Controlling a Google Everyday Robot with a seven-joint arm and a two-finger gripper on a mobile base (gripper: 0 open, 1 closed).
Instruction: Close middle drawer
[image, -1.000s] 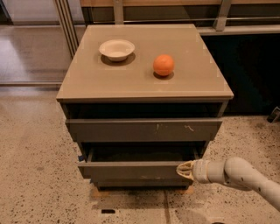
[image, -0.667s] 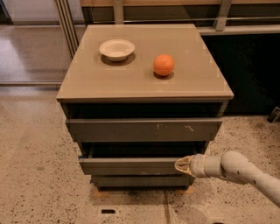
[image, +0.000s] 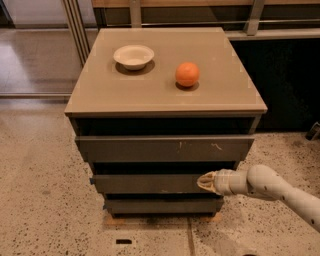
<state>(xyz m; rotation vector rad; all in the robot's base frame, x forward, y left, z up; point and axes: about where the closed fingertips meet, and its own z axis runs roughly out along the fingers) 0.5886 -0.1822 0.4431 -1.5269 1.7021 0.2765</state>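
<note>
The tool (image: 205, 181), at lower centre-right of the frame, has its tip against the right part of the middle drawer (image: 145, 183) front and grips nothing; it is closed. The drawer, at lower centre, looks not quite home. A push this far off-centre could skew and jam it, or the tip could slide off the plain, handle-less front.
</note>
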